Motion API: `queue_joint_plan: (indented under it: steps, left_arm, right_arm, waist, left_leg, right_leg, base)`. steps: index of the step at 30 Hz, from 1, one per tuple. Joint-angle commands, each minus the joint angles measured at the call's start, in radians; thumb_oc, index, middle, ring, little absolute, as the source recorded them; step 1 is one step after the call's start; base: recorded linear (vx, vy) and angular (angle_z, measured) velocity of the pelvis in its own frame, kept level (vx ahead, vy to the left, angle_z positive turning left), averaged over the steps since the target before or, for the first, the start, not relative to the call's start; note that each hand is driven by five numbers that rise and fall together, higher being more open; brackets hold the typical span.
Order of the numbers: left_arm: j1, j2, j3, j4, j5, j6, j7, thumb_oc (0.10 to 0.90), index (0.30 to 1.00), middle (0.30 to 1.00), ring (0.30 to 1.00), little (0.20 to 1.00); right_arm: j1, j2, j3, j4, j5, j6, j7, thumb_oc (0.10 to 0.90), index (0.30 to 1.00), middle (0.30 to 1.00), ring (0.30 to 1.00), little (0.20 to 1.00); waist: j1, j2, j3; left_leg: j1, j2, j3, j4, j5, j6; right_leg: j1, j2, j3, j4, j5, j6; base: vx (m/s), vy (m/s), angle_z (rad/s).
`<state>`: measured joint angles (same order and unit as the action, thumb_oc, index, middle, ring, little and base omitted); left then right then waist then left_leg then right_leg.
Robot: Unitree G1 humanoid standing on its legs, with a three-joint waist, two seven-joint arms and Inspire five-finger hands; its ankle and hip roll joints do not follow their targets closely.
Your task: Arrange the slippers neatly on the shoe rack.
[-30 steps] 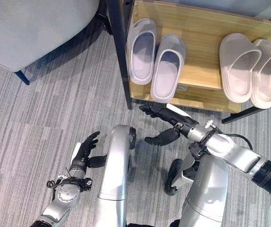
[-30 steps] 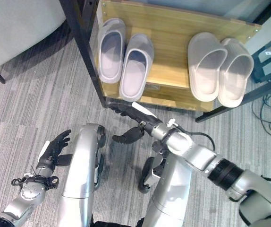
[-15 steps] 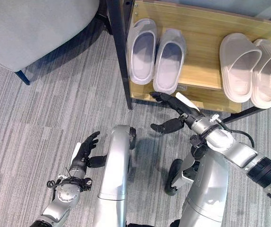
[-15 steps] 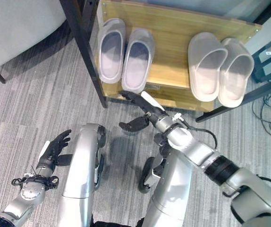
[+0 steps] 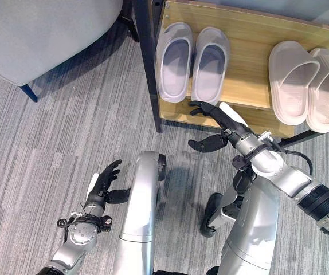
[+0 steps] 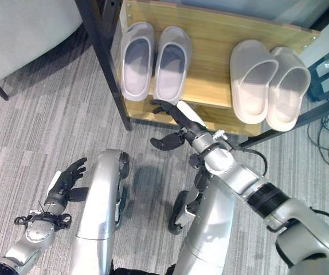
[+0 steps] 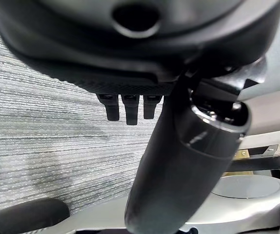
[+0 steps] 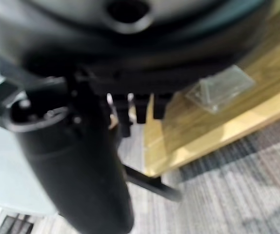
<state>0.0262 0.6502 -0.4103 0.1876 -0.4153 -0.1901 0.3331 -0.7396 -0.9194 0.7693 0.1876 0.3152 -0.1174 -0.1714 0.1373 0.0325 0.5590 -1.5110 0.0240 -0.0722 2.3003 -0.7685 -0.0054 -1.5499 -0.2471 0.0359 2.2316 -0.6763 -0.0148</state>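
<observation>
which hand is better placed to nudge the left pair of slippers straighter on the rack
The right robot hand: it is open at the front edge of the shoe rack, just below the left pair of slippers. The left robot hand hangs open over the carpet, apart from the rack.

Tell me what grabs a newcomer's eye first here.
Two pairs of pale slippers sit on the wooden shoe rack: the lilac-grey pair on its left part, the beige pair on its right. The right hand reaches, fingers straight, to the lilac-grey pair's heels; the left hand hangs open over the carpet.
</observation>
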Motion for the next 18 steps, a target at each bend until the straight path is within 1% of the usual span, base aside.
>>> queue_joint_plan:
  steps: [1, 5, 11, 15, 18]
  left_arm:
    - [-0.016, -0.034, -0.038, -0.088, -0.005, -0.070, -0.013, 0.800, 0.900, 0.900, 0.900, 0.900]
    - [-0.016, -0.032, -0.033, -0.091, 0.006, -0.069, -0.018, 0.800, 0.900, 0.900, 0.900, 0.900]
    - [-0.011, -0.032, -0.027, -0.099, 0.007, -0.068, -0.025, 0.800, 0.900, 0.900, 0.900, 0.900]
    - [-0.001, -0.035, -0.016, -0.104, 0.016, -0.066, -0.027, 0.800, 0.900, 0.900, 0.900, 0.900]
    - [0.002, -0.038, -0.012, -0.105, 0.016, -0.067, -0.028, 0.800, 0.900, 0.900, 0.900, 0.900]
  right_arm:
    - [-0.148, -0.044, -0.024, -0.077, 0.005, -0.074, -0.021, 0.800, 0.900, 0.900, 0.900, 0.900]
    - [-0.126, -0.070, -0.007, -0.148, 0.040, -0.090, 0.024, 0.800, 0.900, 0.900, 0.900, 0.900]
    - [-0.109, -0.097, -0.005, -0.231, 0.082, -0.109, 0.055, 0.800, 0.900, 0.900, 0.900, 0.900]
    - [-0.092, -0.123, -0.028, -0.323, 0.125, -0.138, 0.074, 0.800, 0.900, 0.900, 0.900, 0.900]
    - [-0.073, -0.134, -0.052, -0.359, 0.143, -0.148, 0.075, 0.800, 0.900, 0.900, 0.900, 0.900]
  waist:
    - [0.058, 0.039, -0.039]
    - [0.052, 0.032, -0.039]
    - [0.045, 0.027, -0.039]
    - [0.038, 0.024, -0.039]
    - [0.033, 0.021, -0.039]
  left_leg:
    - [-0.059, -0.050, 0.038, -0.156, -0.011, -0.007]
    - [-0.059, -0.049, 0.036, -0.157, -0.010, -0.008]
    - [-0.059, -0.049, 0.037, -0.159, -0.008, -0.010]
    - [-0.059, -0.049, 0.034, -0.158, -0.005, -0.012]
    - [-0.059, -0.049, 0.035, -0.160, -0.003, -0.012]
  right_leg:
    - [-0.020, -0.030, 0.059, -0.070, 0.035, -0.040]
    - [-0.020, -0.029, 0.058, -0.068, 0.032, -0.041]
    - [-0.020, -0.027, 0.059, -0.069, 0.030, -0.041]
    - [-0.020, -0.022, 0.057, -0.072, 0.030, -0.041]
    - [-0.020, -0.021, 0.056, -0.073, 0.030, -0.040]
  base:
    - [0.00, 0.000, 0.00]
    - [0.00, 0.000, 0.00]
    - [0.00, 0.000, 0.00]
    - [0.00, 0.000, 0.00]
    - [0.00, 0.000, 0.00]
